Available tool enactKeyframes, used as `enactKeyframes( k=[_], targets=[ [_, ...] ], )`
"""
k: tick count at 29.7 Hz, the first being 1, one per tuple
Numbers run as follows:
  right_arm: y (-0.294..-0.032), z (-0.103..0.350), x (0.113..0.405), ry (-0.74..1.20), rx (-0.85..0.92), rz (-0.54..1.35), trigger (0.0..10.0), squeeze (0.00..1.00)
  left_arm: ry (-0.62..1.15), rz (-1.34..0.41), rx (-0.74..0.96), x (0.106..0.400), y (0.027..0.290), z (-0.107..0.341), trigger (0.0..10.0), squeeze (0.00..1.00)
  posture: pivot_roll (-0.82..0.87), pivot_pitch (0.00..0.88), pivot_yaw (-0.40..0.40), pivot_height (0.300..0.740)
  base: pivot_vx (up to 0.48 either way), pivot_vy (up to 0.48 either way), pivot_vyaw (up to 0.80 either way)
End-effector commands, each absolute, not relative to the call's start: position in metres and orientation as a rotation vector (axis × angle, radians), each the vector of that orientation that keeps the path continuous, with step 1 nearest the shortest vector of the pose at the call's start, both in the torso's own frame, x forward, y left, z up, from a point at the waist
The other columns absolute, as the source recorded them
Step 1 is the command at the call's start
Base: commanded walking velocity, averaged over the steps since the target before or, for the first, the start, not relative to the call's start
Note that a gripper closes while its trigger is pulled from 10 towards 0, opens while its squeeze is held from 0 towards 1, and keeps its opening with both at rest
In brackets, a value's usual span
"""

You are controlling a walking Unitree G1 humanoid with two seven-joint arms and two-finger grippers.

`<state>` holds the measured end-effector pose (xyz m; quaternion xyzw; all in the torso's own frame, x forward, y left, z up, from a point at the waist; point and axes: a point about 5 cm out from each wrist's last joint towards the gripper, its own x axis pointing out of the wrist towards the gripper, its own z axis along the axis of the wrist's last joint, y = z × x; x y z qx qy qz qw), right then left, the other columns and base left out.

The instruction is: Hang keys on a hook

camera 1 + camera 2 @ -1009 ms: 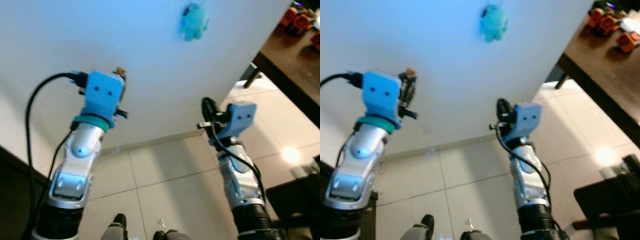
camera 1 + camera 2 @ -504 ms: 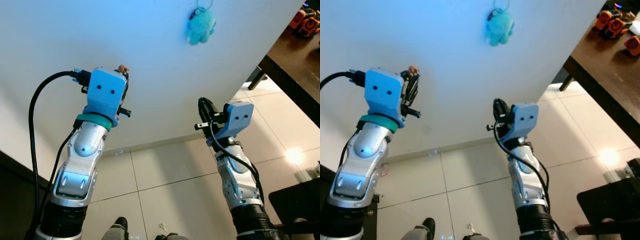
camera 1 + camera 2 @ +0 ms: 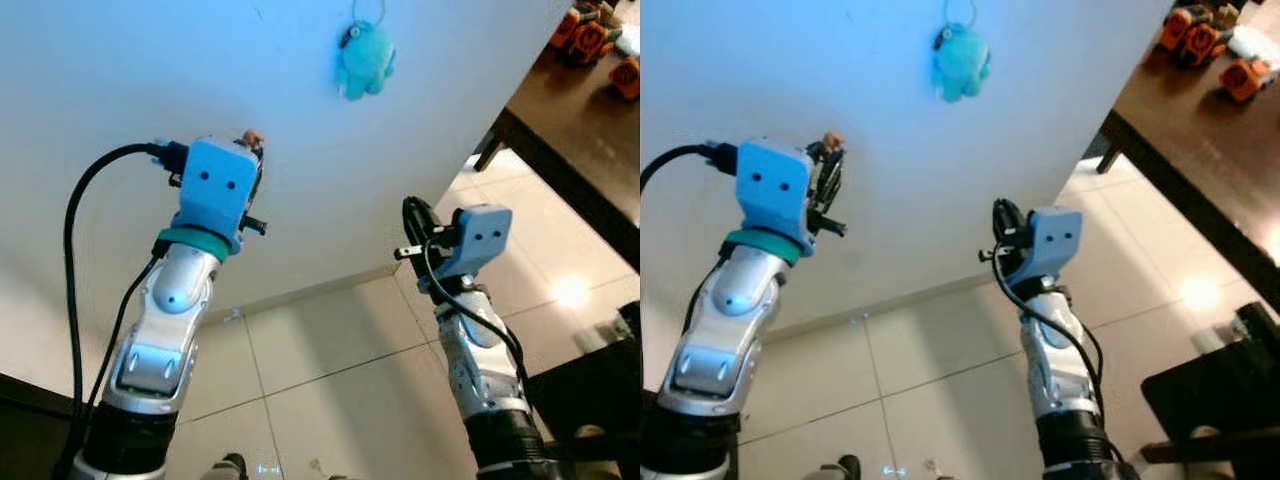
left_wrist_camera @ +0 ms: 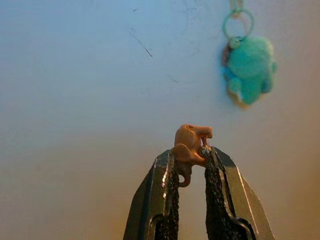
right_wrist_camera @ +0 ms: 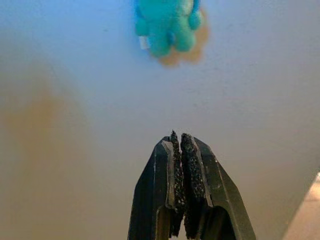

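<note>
My left gripper (image 4: 191, 150) is raised toward the white wall and shut on a small brown animal-shaped key charm (image 4: 190, 145), whose tip pokes out above the blue wrist block (image 3: 252, 137). Higher on the wall a teal plush keychain (image 3: 364, 62) hangs by a ring (image 4: 238, 21) from a cord that runs off the top of the frame. The charm sits below and to the left of that plush. My right gripper (image 5: 180, 141) is shut with nothing in it and points at the wall under the teal plush (image 5: 168, 22).
A dark wooden table (image 3: 560, 110) stands at the right with orange toy vehicles (image 3: 1202, 38) on it. Pale floor tiles (image 3: 330, 340) lie below the wall. A dark piece of furniture (image 3: 600, 385) sits at the lower right.
The camera has shifted, so the teal plush and the table slid left in the picture. Both arms hold nearly the same raised pose, the left still shut on the charm.
</note>
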<state>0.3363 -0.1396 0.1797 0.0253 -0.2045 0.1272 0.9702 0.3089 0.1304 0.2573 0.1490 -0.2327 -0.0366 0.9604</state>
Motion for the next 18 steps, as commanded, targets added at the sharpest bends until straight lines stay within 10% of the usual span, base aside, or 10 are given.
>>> enactKeyframes(
  k=[1, 18],
  targets=[
    [-0.151, 0.169, 0.333, -0.378, 0.042, 0.223, 10.0, 0.0, -0.466, -0.103, 0.298, 0.308, 0.122, 0.253, 10.0, 0.0, 0.0, 0.146, -0.025, 0.74, 0.465, 0.0, 0.0],
    [-0.154, 0.167, 0.332, -0.375, 0.035, 0.224, 10.0, 0.0, -0.567, -0.192, 0.34, 0.297, 0.116, 0.259, 10.0, 0.0, 0.0, 0.145, -0.027, 0.74, 0.363, 0.0, 0.0]
  ],
)
